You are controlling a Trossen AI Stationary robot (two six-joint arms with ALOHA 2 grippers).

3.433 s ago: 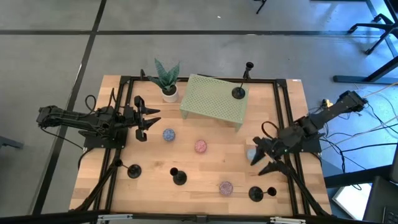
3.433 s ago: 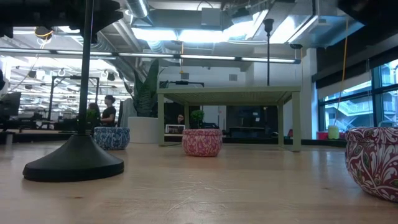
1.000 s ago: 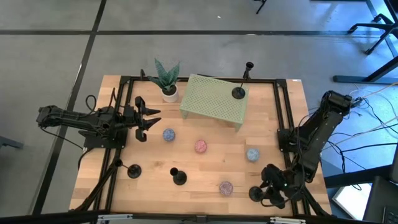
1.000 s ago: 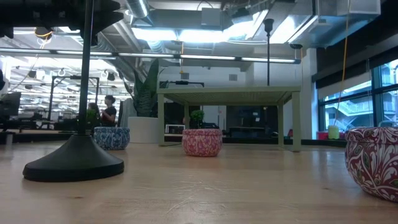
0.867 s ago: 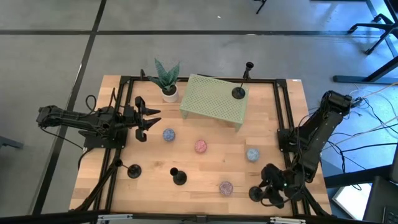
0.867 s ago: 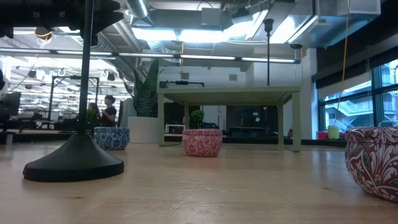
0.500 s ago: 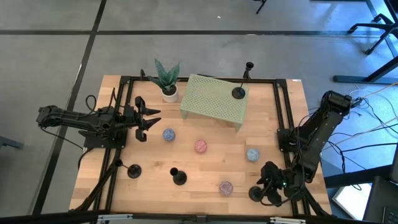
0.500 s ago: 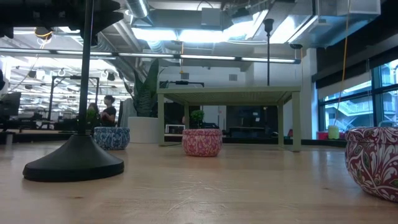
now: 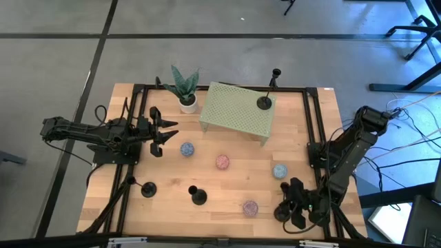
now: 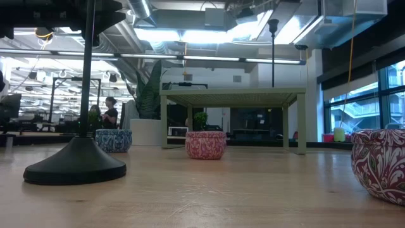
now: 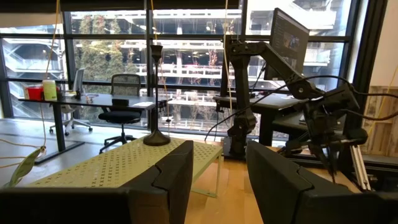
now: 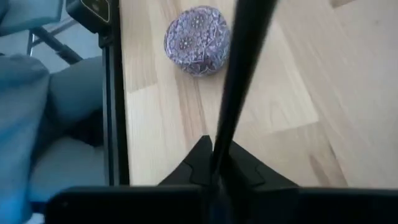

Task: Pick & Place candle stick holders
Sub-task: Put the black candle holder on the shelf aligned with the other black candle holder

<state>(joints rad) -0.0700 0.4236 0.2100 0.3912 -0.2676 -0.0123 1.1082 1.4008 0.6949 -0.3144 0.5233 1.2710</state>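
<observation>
Four black candle stick holders show in the high view. One (image 9: 264, 102) stands on the green perforated stand (image 9: 234, 110). Two stand by their disc bases near the front edge (image 9: 147, 188) (image 9: 198, 197); the low view shows a base close up (image 10: 74, 168). The fourth (image 9: 280, 214) is at the near right, with my right gripper (image 9: 291, 207) shut on it. My left gripper (image 9: 162, 131) waits open at the table's left, holding nothing; its wrist view looks across at the stand (image 11: 124, 165). My right gripper pinches the holder's thin stem (image 12: 227, 124) between its two fingertips (image 12: 198, 155). The fingers come slanting down from the table's right side and lie across the stem. The stem stands up past them; the fingers hide the base (image 9: 280, 214) in the wrist view.
A blue tin (image 9: 187, 148), a pink tin (image 9: 222, 162), a pale blue tin (image 9: 279, 171) and a purple tin (image 9: 250, 207) lie on the wood; the purple one (image 12: 197, 32) is close beyond the held stem. A potted plant (image 9: 186, 86) stands at the back left.
My right gripper has sunk far toward the near-right holder, shifted slightly toward the table's front edge and rolled its wrist. Its fingers, spread around the stem before, now meet on it. The holder has stayed in place.
</observation>
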